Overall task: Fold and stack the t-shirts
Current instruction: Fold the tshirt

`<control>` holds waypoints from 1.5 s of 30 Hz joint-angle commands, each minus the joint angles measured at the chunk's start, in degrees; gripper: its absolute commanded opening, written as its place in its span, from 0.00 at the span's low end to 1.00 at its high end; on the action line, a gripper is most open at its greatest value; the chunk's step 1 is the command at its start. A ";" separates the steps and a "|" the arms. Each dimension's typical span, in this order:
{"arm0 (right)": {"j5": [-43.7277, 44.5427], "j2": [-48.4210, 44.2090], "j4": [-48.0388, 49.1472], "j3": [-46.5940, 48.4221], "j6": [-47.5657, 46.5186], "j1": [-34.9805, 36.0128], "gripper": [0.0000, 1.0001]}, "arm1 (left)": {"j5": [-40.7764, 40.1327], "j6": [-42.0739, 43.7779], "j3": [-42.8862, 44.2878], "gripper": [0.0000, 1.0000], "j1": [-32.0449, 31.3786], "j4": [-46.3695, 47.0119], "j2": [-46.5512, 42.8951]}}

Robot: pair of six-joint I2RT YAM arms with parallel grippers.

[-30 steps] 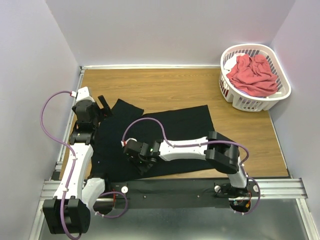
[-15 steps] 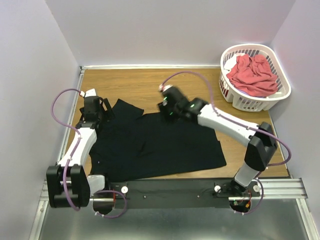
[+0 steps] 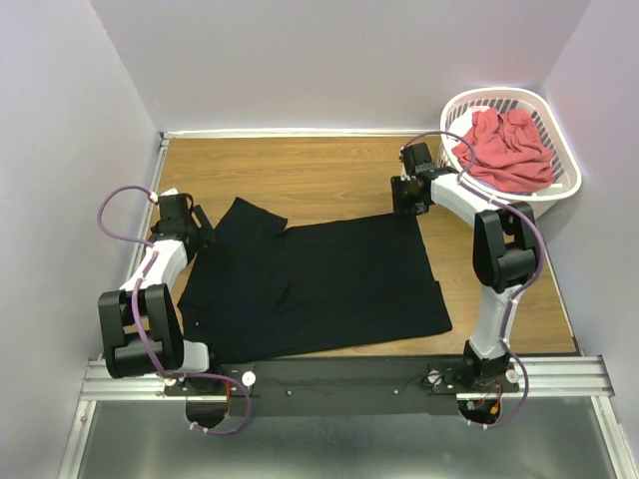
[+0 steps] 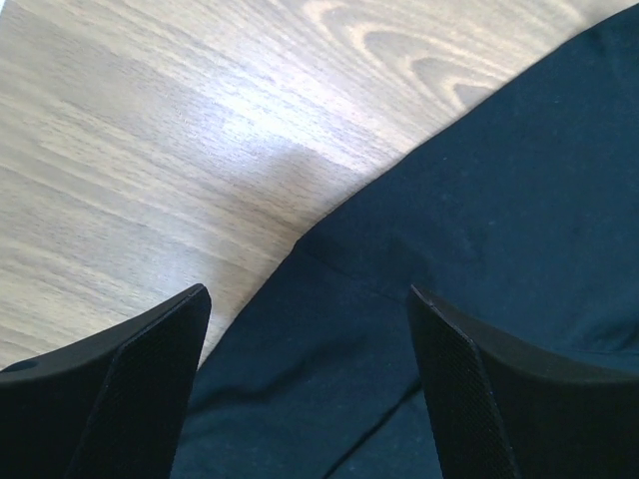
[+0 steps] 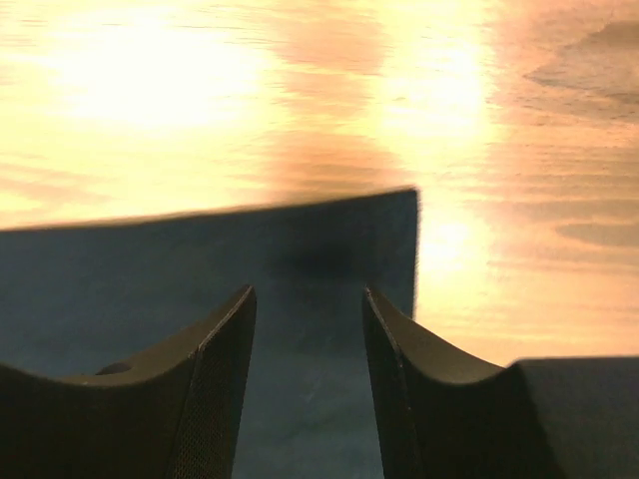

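Observation:
The black t-shirt (image 3: 319,284) lies spread flat on the wooden table, one sleeve pointing to the far left. My left gripper (image 3: 200,228) is open over the shirt's left sleeve edge; the left wrist view shows black cloth (image 4: 479,220) between the wide-apart fingers (image 4: 120,379). My right gripper (image 3: 406,203) is open just above the shirt's far right corner; the right wrist view shows that corner (image 5: 384,235) between its fingers (image 5: 215,369). Neither holds cloth. The coral-red t-shirt (image 3: 504,150) lies crumpled in the basket.
The white slotted laundry basket (image 3: 559,190) stands at the far right corner of the table. Walls close in on the left, back and right. Bare wood (image 3: 300,175) shows behind the black shirt.
The right arm swung from the shirt's near left across to its far right corner, and the shirt now lies flatter and wider. The left gripper shifted slightly at the left sleeve.

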 commanded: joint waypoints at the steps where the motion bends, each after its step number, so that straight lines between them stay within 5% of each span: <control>1: -0.02 2.79 1.32 2.87 -1.45 -2.24 0.54 | 0.57 0.08 1.52 0.87 0.48 0.16 0.87; 20: -2.30 10.54 2.20 5.60 -1.63 -5.06 0.49 | 2.32 0.69 1.69 0.88 0.39 0.77 1.48; 24: -3.18 10.89 2.46 3.58 -0.66 -4.98 0.42 | 2.15 0.78 1.61 0.88 0.39 0.69 1.48; 33: 2.35 9.58 3.69 0.49 -1.28 -5.68 0.01 | 1.80 1.30 1.78 0.88 0.48 0.69 2.97; 41: 6.41 6.41 5.45 0.41 -1.63 -5.68 0.01 | 1.01 3.33 5.12 0.87 -1.45 -1.69 8.42; 45: 5.88 6.14 6.33 -0.56 -1.72 -5.59 0.01 | -1.01 3.94 8.88 0.74 -2.07 -2.91 12.37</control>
